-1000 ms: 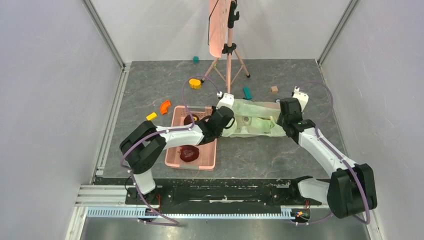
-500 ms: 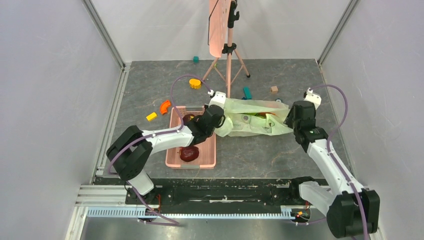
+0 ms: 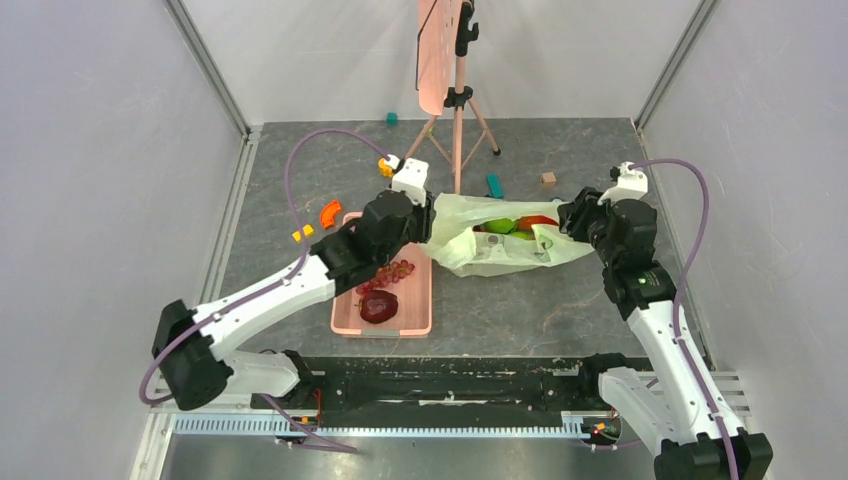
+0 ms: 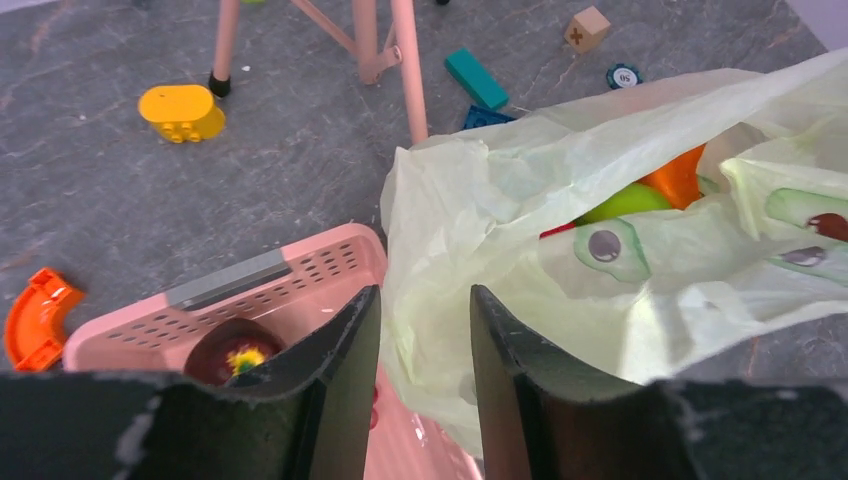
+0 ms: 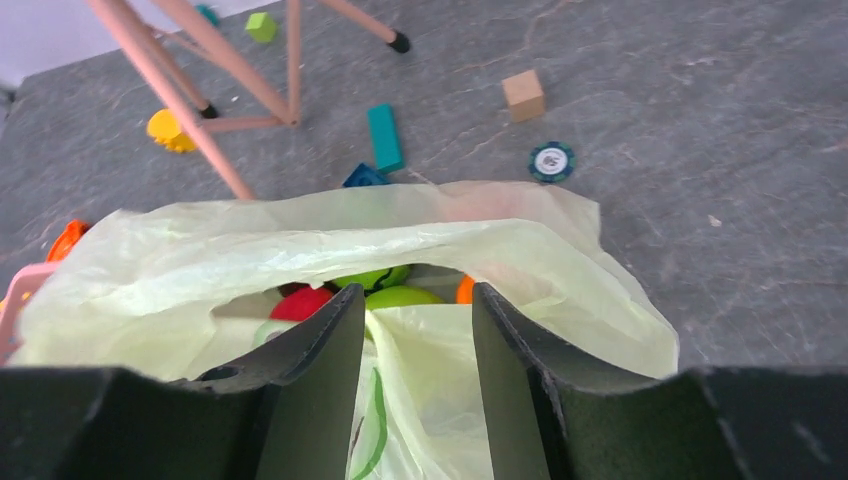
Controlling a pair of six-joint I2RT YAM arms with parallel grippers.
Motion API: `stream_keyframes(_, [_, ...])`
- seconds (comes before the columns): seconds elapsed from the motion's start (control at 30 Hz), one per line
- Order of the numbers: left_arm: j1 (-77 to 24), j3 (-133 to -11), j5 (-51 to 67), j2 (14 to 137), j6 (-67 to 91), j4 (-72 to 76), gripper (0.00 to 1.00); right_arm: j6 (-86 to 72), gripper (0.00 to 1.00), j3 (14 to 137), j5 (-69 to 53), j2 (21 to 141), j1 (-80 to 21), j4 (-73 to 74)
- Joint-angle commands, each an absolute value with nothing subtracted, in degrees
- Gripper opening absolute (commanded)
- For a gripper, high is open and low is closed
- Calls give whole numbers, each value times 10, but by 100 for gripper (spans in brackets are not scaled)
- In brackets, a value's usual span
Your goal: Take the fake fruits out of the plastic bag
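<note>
A: Step in hand? The thin pale-green translucent plastic bag (image 3: 500,258) sits on the grey tabletop (image 3: 520,320), just right of the pink perforated plastic basket (image 3: 417,312). Its mouth gapes upward. Some of the glossy plastic fruits (image 3: 520,224) are inside it, others in the basket.

B: Grips? Left gripper (image 4: 422,300) is released: jaws apart, bag edge loose in the gap. Right gripper (image 5: 417,295) is the same, parted with film between and no pinch that I can see.

A: My call: one pincer re-pinches a single layer of rim and holds it up. The other enters the mouth for the nearest fruit. Close on fruit, not film, because the crinkly film will likely snag.

B: Views? Right wrist looks straight into the mouth: red fruit (image 5: 302,303), green fruit (image 5: 400,297), a sliver of orange fruit (image 5: 465,290). Left wrist catches only green, orange and a sliver of red through a fold, but shows the dark maroon fruit (image 4: 228,348) in the basket. Only the top view shows the purple grape bunch (image 3: 388,273).
</note>
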State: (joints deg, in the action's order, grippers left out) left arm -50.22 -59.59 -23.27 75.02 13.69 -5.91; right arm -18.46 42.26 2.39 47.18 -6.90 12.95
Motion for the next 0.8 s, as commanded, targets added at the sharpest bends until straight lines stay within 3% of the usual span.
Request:
stream_keyframes(0.0, [-502,-630,-233,691,129,-166,48,-163,47,443,-66,468,-68,102])
stream_keyframes(0.1, [-502,-653,-234,674,118,-193,52,-162,48,437,-104,467,-68,87])
stream_keyframes(0.2, [-502,-674,-197,671,112,-173,50,-170,48,425,-154,469,-68,65])
stream_keyframes(0.33, [-512,-741,-97,732,132,-146,21,-195,35,405,-224,492,-74,33])
stream_keyframes(0.43, [-563,-778,-92,793,123,-123,3,-195,25,392,-220,510,-94,31])
stream_keyframes(0.77, [-619,-753,-72,947,156,14,2,-193,16,373,-119,594,-171,25])
